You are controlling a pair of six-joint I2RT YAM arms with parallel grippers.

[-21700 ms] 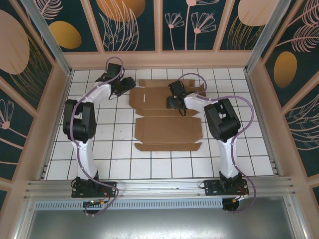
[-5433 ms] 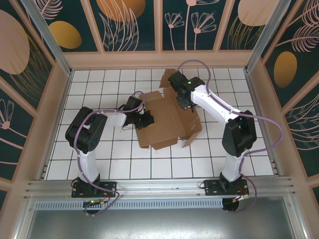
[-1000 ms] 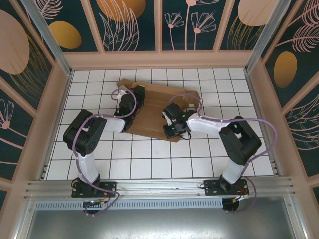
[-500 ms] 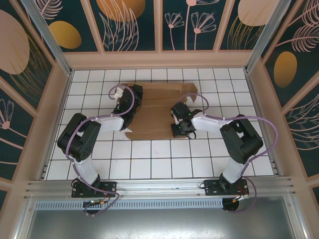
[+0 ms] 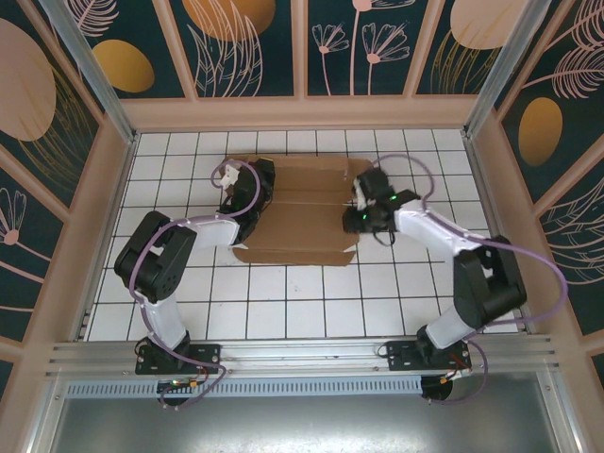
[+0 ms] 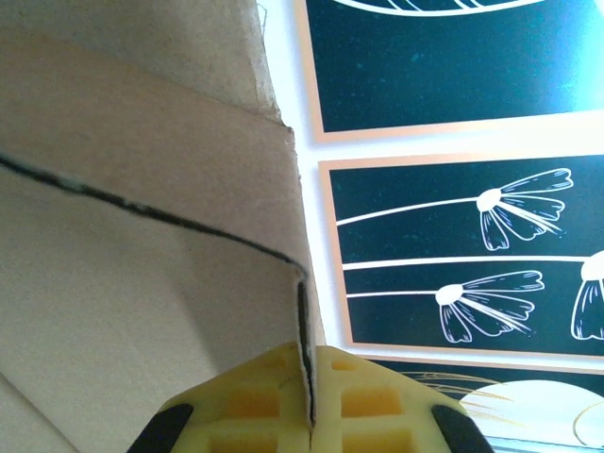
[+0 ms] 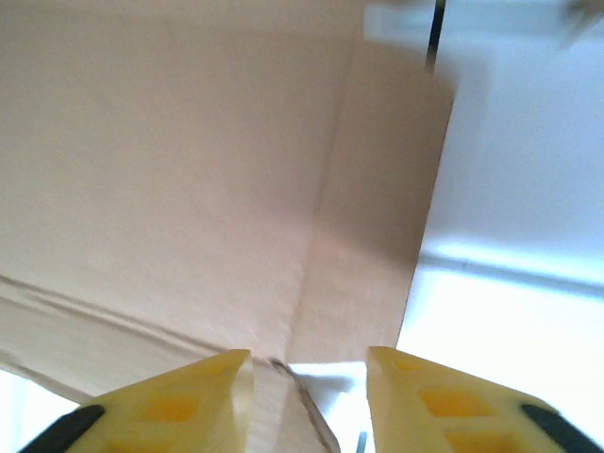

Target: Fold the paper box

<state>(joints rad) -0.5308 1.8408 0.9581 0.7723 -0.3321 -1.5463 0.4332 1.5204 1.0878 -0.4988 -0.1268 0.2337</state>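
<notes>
Paper box [image 5: 297, 212]: matte brown cardboard, creased, lying mostly flat.
Desk [image 5: 311, 302]: glossy white tiles beneath the box, widest bare stretch on its near side.
Left pincer [image 6: 310, 415]: clamped on the box's left flap, probably anchoring it.
Right pincer [image 7: 307, 377]: yellow fingers apart, straddling the box's right edge.

No writing or numbers can be read

plain brown paper box [image 5: 300, 215]; white worktop [image 5: 311, 302] gridded with dark lines; dark teal walls [image 5: 382, 47] with peach flowers; yellow-fingered right tool [image 7: 308, 396].
</notes>
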